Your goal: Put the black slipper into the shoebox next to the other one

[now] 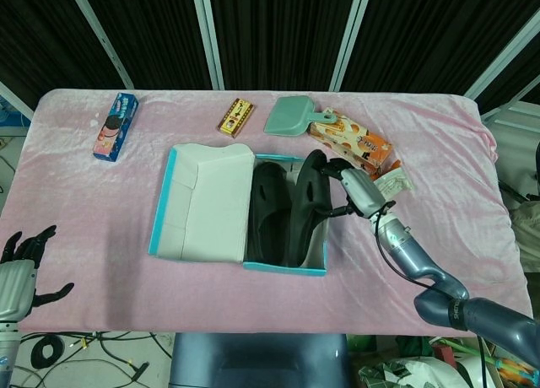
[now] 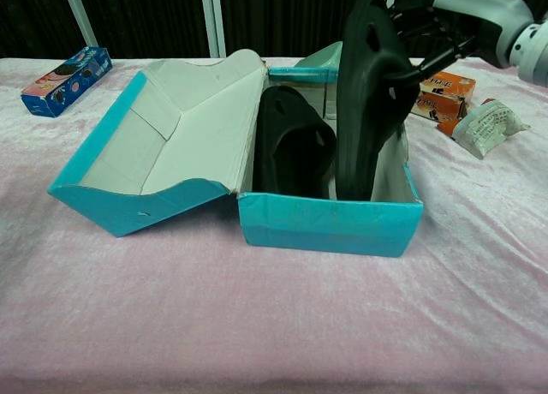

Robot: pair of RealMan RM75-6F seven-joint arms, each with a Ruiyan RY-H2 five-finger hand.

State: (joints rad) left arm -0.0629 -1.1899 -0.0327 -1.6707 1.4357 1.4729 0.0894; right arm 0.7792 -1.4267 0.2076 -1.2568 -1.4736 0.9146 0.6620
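Note:
An open teal shoebox (image 1: pixel 284 266) (image 2: pixel 325 226) sits mid-table with its lid (image 1: pixel 202 202) (image 2: pixel 163 137) folded out to the left. One black slipper (image 1: pixel 268 211) (image 2: pixel 293 146) stands on edge in the box's left half. My right hand (image 1: pixel 350 188) (image 2: pixel 449 21) grips a second black slipper (image 1: pixel 305 204) (image 2: pixel 368 94) by its upper end; its lower end is inside the box's right half, leaning close to the first slipper. My left hand (image 1: pixel 24 261) hangs off the table's front left corner, fingers spread and holding nothing.
Behind the box lie a green dustpan (image 1: pixel 291 116) (image 2: pixel 318 58), an orange snack box (image 1: pixel 350 137) (image 2: pixel 441 94) and a small yellow packet (image 1: pixel 237 116). A blue cookie box (image 1: pixel 115 125) (image 2: pixel 67 79) is at back left. A white packet (image 1: pixel 390 182) (image 2: pixel 485 124) lies right of the shoebox.

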